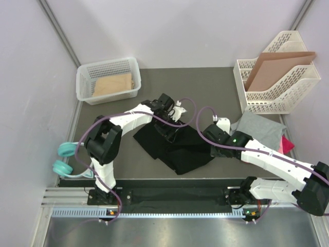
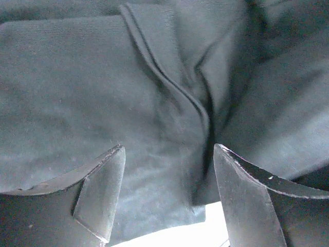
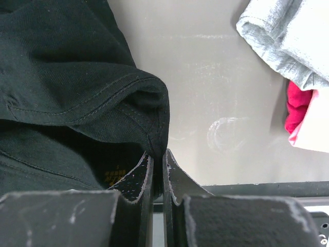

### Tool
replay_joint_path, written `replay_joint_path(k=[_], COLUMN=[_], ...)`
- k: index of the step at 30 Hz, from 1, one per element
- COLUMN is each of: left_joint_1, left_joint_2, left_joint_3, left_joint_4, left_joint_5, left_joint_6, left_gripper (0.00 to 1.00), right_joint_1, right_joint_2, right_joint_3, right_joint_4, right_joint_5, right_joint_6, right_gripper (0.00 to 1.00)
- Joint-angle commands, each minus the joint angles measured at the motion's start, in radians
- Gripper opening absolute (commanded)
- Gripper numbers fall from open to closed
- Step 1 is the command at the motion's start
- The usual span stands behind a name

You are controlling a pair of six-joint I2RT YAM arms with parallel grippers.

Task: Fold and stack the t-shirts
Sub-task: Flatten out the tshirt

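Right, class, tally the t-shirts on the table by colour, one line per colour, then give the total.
black t-shirt: 1
grey t-shirt: 1
pink t-shirt: 1
Total: 3

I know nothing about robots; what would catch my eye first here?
The crumpled black t-shirt mid-table, with both arms at it: the right gripper pinches its edge shut, the left gripper hovers open over it. Next, the grey t-shirt and pink t-shirt lying at the right edge.
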Motion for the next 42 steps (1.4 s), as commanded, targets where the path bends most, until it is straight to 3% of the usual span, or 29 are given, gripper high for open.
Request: replay_joint_path(k=[1,6,8,9,10,12,13,18,25,31,42], left_joint_1=[-0.003,-0.007,-0.007,-0.006,-0.007,-0.004,-0.004,0.057,0.31,0.474,0.586], left_joint_2=[0.067,0.133,0.134,0.127,0.119,0.087,0.073,-0.094,-0.307,-0.455,-0.749], left_joint_3=[0.008,-0.01,-0.027,-0.03,-0.033,-0.026,-0.018,0.027,0.071,-0.038,-0.206], left_joint_4=[0.047,0.07,0.077,0.083,0.086,0.069,0.058,-0.021,-0.158,-0.241,-0.515], left_joint_5=[-0.036,-0.089,-0.106,-0.109,-0.117,-0.128,-0.134,-0.191,-0.238,-0.235,-0.22], left_joint_6=[0.0,0.001,0.003,0.007,0.01,0.015,0.015,0.053,0.177,0.303,0.559], left_gripper=[0.75,0.75,0.7,0.62,0.39,0.03,0.0,0.0,0.0,0.0,0.0], right_joint_1=[0.005,0.005,0.006,0.007,0.007,0.006,0.005,0.007,-0.005,-0.018,-0.022], right_joint_2=[0.009,-0.005,-0.008,-0.008,-0.011,-0.016,-0.016,-0.022,-0.008,-0.007,-0.109], right_joint_3=[0.011,0.011,0.01,0.007,0.003,0.0,-0.003,0.0,0.025,0.056,0.134], right_joint_4=[0.032,0.028,0.026,0.026,0.028,0.028,0.031,0.032,0.054,0.054,-0.055], right_joint_5=[-0.01,-0.008,-0.008,-0.01,-0.011,-0.011,-0.01,-0.008,-0.002,0.003,0.012], right_joint_6=[-0.001,-0.003,-0.002,-0.003,-0.003,-0.003,-0.001,-0.013,-0.05,-0.082,-0.101], right_gripper=[0.0,0.0,0.0,0.0,0.0,0.0,0.0,0.0,0.0,0.0,0.0])
